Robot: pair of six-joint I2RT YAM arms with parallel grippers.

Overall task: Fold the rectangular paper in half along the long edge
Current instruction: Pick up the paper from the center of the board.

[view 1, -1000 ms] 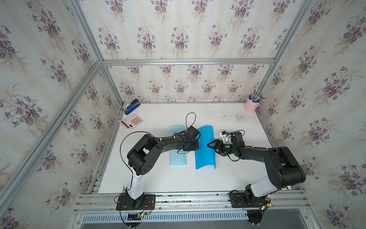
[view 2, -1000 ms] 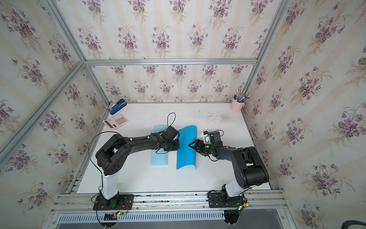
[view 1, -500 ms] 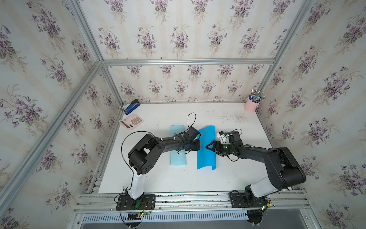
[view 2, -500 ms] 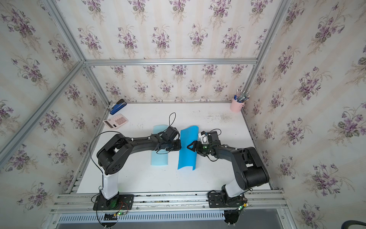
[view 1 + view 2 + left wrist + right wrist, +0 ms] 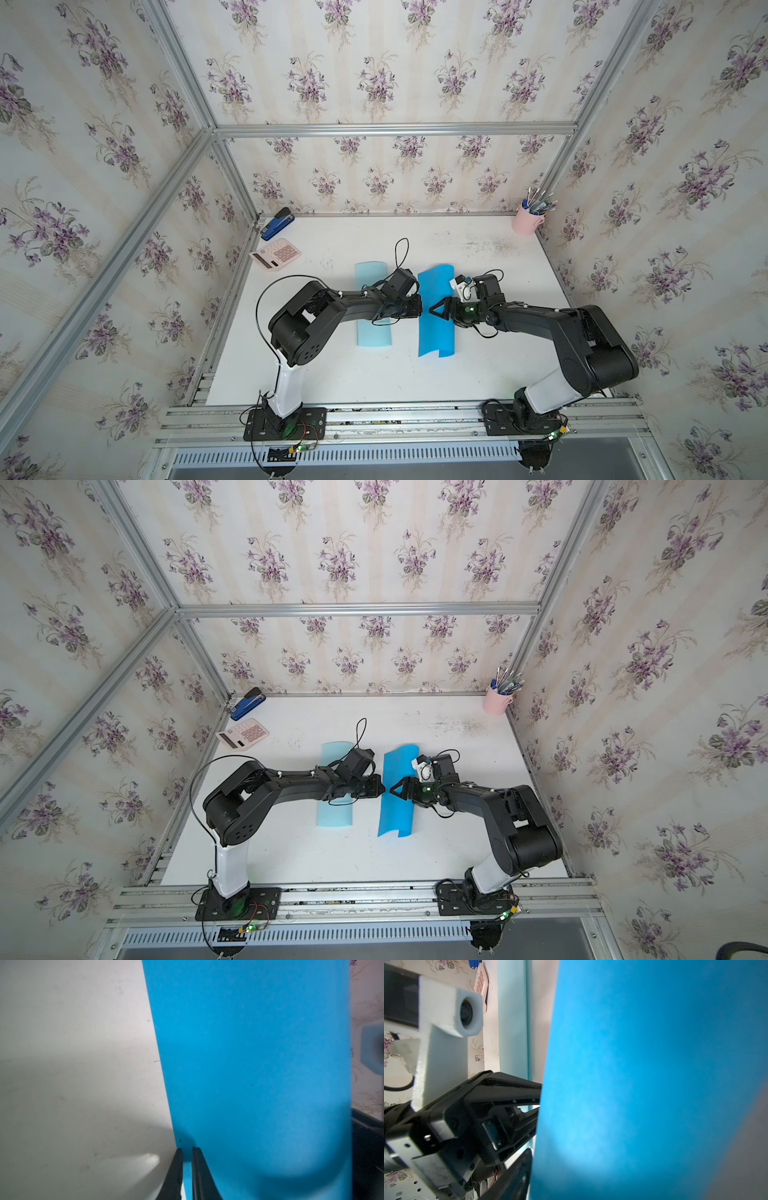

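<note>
table [image 5: 478,374]: white top inside walls of floral wallpaper; we see both arm bases bolted to the metal rail at its near edge.
left gripper [image 5: 418,309]: it reaches sideways toward its partner. In the left wrist view its two black fingers [image 5: 176,1172] stand nearly together, clamped on the edge of the dark blue paper [image 5: 259,1064].
right gripper [image 5: 434,309]: it faces the left gripper tip to tip, over the same sheet. In the right wrist view only one finger [image 5: 517,1178] shows, beside the sheet's edge, so we cannot tell whether the jaws are apart or together.
dark blue paper: in both top views it lies under and between the two tips, with its long edges running away from the rail. It bows up off the table, and its near end curls.
light blue paper [image 5: 372,336]: flat under the left gripper's wrist, on the side away from the right gripper.
calculator [image 5: 276,254]: pink, well beyond the left arm's elbow.
stapler [image 5: 276,218]: blue, farther still, in the same corner.
pen cup [image 5: 525,222]: pink, far beyond the right gripper, by the back wall.
</note>
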